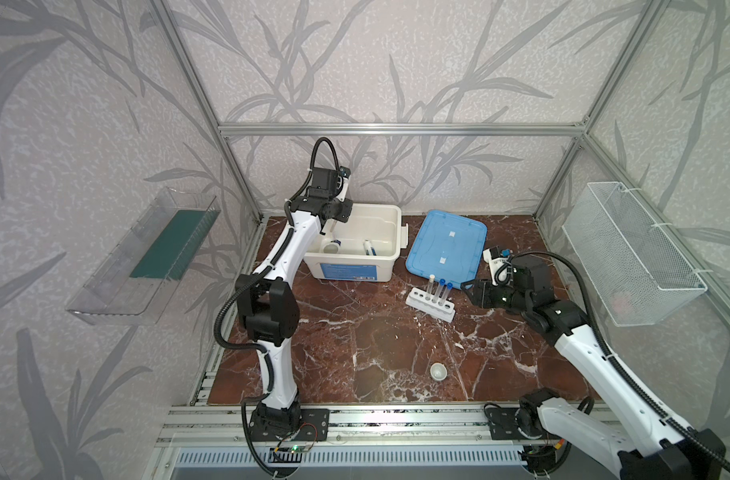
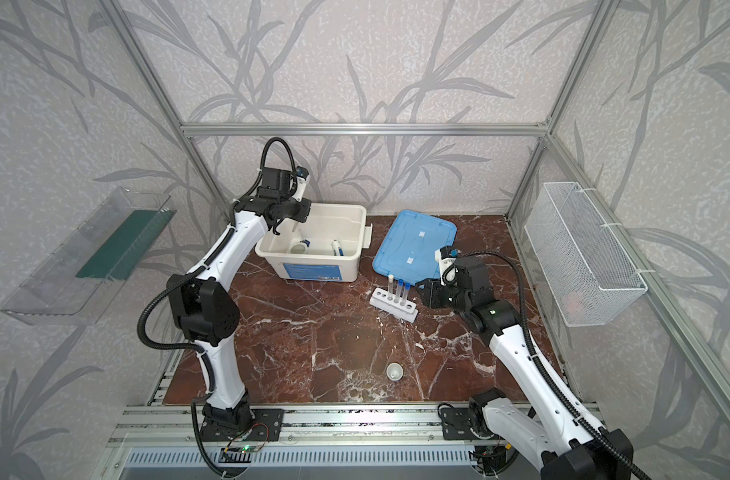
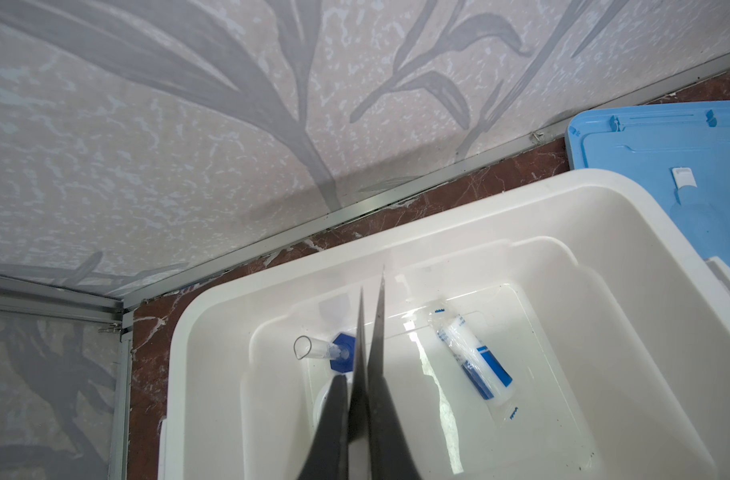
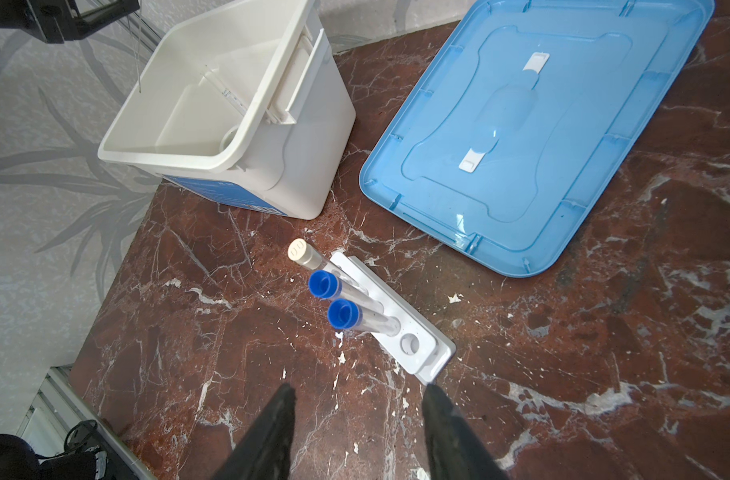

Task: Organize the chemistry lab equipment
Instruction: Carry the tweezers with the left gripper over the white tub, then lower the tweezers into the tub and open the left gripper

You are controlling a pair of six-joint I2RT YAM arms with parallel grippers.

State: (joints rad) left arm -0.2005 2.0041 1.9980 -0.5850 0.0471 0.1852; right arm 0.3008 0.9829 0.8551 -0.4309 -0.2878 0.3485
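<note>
My left gripper (image 3: 357, 384) is shut on the metal tweezers (image 3: 371, 328), which point down over the white bin (image 1: 390, 257). In the bin lie a blue-based clear cylinder (image 3: 319, 352), a white blue-labelled bottle (image 3: 475, 357) and a white ceramic cup (image 1: 329, 248), partly hidden behind my fingers in the left wrist view. Three capped test tubes, one white-capped (image 4: 299, 250) and two blue-capped (image 4: 324, 284), stand in the white rack (image 4: 413, 347). My right gripper (image 4: 355, 390) is open and empty just beside the rack's end. Another white cup (image 1: 438, 371) stands alone near the table's front.
The bin's blue lid (image 1: 446, 245) lies flat on the marble table to the right of the bin, behind the rack. A wire basket (image 1: 633, 249) hangs on the right wall and a clear shelf (image 1: 147, 257) on the left wall.
</note>
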